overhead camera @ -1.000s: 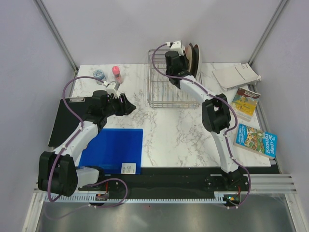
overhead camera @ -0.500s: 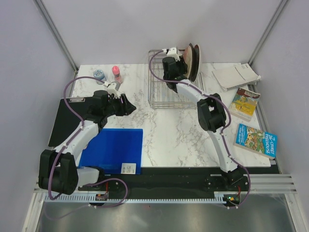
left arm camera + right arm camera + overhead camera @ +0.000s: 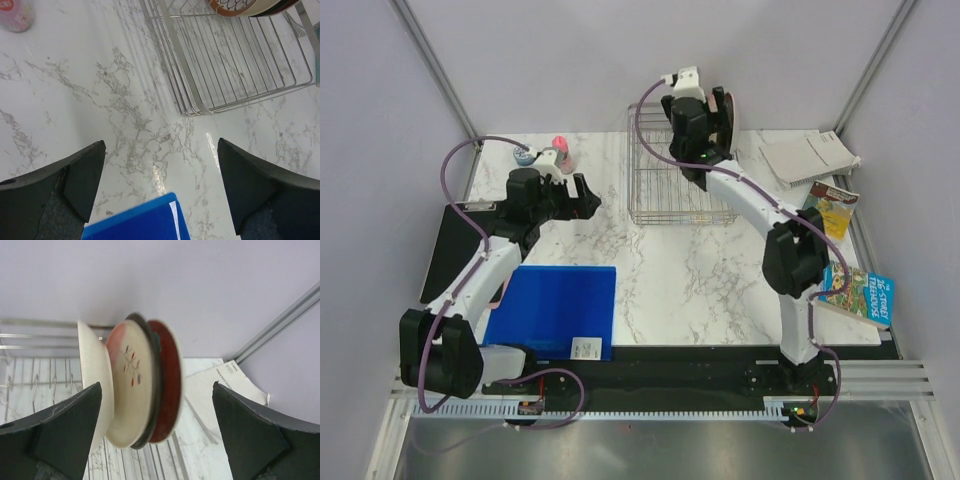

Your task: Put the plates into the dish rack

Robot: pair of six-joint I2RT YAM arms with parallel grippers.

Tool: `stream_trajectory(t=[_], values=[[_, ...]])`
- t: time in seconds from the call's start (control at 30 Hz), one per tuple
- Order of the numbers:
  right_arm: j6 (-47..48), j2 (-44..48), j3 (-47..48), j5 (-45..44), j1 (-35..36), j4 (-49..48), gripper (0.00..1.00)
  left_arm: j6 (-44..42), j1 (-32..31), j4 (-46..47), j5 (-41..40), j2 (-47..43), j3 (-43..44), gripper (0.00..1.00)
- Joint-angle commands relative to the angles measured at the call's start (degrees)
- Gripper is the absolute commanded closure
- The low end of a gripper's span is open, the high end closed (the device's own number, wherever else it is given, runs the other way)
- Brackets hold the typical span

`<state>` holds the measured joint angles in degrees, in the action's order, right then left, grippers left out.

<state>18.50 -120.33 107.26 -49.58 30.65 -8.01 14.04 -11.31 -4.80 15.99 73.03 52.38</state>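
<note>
Several plates stand on edge, packed together at the back right of the silver wire dish rack [image 3: 675,185]. In the right wrist view they run from left to right: a white plate [image 3: 92,385], a cream-pink one with a twig mark [image 3: 131,390], a dark-rimmed one [image 3: 156,365] and a red one [image 3: 171,380]. My right gripper [image 3: 157,385] hangs open above them, its fingers wide on either side and touching none. It sits over the plates [image 3: 725,105] in the top view. My left gripper [image 3: 161,142] is open and empty over the marble, left of the rack [image 3: 225,75].
A blue folder [image 3: 555,310] and a black clipboard [image 3: 450,250] lie on the left. A pink bottle [image 3: 561,150] and a small jar [image 3: 525,155] stand at the back left. A white booklet [image 3: 810,158] and two books [image 3: 830,210] [image 3: 855,290] lie on the right.
Both grippers have opened wide. The right gripper has let go of the plates and risen above them. The left arm has swung toward the back of the table.
</note>
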Motion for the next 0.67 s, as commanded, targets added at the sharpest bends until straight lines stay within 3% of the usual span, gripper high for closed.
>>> stream_trajectory(t=[0.0, 0.33, 0.63], values=[[-4.17, 11.69, -1.61, 3.7, -0.07, 6.06, 0.02, -6.65, 0.32, -0.47, -5.44, 1.14, 5.01, 0.0], [-2.68, 27.24, -23.48, -5.34, -2.53, 10.12, 0.02, -10.35, 0.32, -0.48, -6.76, 3.43, 9.06, 0.0], [-9.26, 35.16, -29.22, -2.27, -12.1, 16.71, 0.02, -13.96, 0.32, -0.39, -10.45, 5.63, 11.87, 0.0]])
